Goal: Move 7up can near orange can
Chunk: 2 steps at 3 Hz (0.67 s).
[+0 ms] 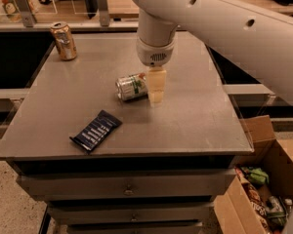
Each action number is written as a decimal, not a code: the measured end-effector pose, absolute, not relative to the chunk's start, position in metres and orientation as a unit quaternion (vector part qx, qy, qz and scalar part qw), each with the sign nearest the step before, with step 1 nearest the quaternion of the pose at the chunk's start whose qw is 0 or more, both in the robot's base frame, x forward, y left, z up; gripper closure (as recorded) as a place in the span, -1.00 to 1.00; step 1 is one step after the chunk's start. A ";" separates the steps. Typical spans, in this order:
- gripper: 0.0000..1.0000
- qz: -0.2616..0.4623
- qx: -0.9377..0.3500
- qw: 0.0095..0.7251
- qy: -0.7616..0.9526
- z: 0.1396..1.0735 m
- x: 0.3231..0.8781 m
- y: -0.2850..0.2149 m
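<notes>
The 7up can (132, 87) lies on its side near the middle of the grey table (200, 116), its silver end facing left and front. The orange can (63, 41) stands upright at the table's back left corner, far from the 7up can. My gripper (156, 90) hangs down from the white arm and sits low over the table, right beside the 7up can's right end, touching or nearly touching it. It holds nothing that I can see.
A dark blue snack packet (96, 130) lies flat at the front left of the table. An open cardboard box (263, 189) with packets stands on the floor at the lower right. Drawers sit under the table top.
</notes>
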State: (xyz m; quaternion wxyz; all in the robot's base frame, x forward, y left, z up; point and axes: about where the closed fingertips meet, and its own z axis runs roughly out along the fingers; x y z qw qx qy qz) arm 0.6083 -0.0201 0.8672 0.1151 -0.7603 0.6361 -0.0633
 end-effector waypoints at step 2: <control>-0.17 -0.036 -0.767 0.093 0.634 0.837 0.608 -0.002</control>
